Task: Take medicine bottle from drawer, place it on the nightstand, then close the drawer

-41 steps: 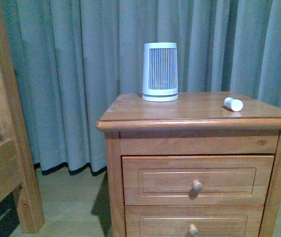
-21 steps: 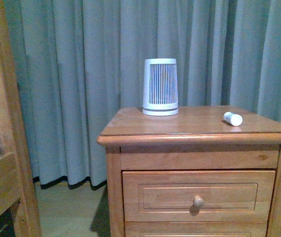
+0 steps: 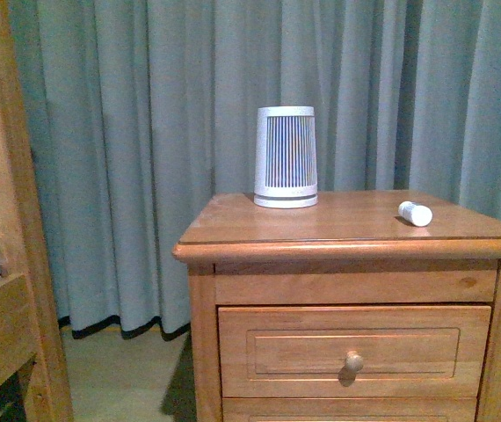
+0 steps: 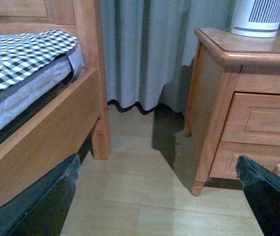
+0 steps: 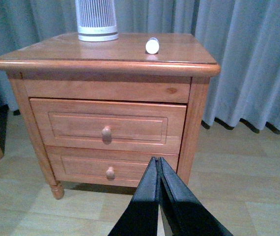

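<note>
The small white medicine bottle (image 3: 415,213) lies on its side on the nightstand's (image 3: 233,230) flat top, right of centre; it also shows in the right wrist view (image 5: 152,45). The upper drawer (image 3: 352,351) with its round knob is shut flush; it also shows in the right wrist view (image 5: 107,125). My right gripper (image 5: 158,164) is shut and empty, low in front of the nightstand, well away from it. My left gripper (image 4: 159,182) is open and empty above the floor between the bed and the nightstand (image 4: 213,98). Neither arm shows in the front view.
A white-grey ribbed device (image 3: 286,156) stands at the back of the top. A wooden bed frame post (image 3: 9,176) and a checked mattress (image 4: 17,54) are on the left. Grey curtains (image 3: 145,105) hang behind. The lower drawer (image 5: 110,169) is shut.
The front view has tilted upward: the nightstand sits lower in the picture and the lower drawer has dropped mostly out of sight. The bottle and drawer have not moved.
</note>
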### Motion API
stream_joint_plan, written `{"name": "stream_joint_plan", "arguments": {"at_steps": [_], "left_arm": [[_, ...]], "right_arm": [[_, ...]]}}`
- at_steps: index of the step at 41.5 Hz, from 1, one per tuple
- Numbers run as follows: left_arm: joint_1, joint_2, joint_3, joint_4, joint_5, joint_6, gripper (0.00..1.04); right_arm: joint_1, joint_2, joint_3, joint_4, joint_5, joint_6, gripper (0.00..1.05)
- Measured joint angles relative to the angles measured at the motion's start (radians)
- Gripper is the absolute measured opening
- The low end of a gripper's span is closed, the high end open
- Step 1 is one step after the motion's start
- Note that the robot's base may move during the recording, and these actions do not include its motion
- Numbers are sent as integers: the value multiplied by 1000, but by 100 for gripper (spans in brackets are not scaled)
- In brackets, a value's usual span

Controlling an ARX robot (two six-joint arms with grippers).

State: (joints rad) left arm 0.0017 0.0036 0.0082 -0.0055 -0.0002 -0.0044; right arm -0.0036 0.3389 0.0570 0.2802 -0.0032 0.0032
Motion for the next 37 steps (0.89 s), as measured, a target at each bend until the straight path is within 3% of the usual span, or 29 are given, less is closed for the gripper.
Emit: {"name": "stream_joint_plan", "arguments": {"at_steps": [27,32,37], "left_arm": [[0,0,0,0,0,0,98],[0,0,0,0,0,0,98],[0,0,0,0,0,0,98]], "right_arm": [[0,-163,-43,-104,2,0,3],[0,-291,-43,-260,3,0,3],[0,-330,-43,-277,3,0,3]]}}
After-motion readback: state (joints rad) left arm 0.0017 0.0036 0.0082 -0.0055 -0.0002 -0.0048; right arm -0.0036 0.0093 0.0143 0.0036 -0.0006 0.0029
